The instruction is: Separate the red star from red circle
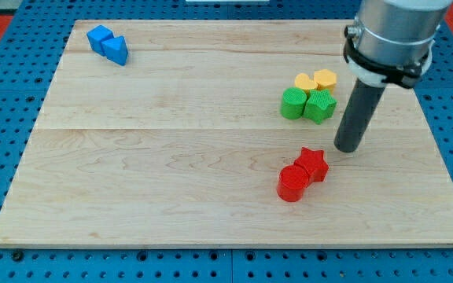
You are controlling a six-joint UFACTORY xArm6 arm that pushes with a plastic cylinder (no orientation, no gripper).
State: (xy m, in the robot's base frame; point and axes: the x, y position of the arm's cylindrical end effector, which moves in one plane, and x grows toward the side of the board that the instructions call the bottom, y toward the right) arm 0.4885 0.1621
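We have no jaws to spread or press together here, only a straight dark rod, so there is nothing to tell of pinching; my tip (348, 148) rests on the wooden board (171, 157) and does all the work by shoving.

The red star (313, 163) lies just toward the view's lower left of my tip, near it but apart from it. The red circle (292, 184) sits on the star's far side from my tip, touching the star, so the pair is not yet split. We judge that the tip stands beside the star in order to get at it from the side; a push straight along the line to the circle would only drive both together, so we would want to come in across the seam where they meet.

Toward the view's top left of my tip, close by, stand a green circle (293, 103), a green block (320, 106) and two yellow blocks (315, 80), bunched together. They could be knocked if we swing upward. Two blue blocks (107, 43) lie well apart, at the view's top left corner.
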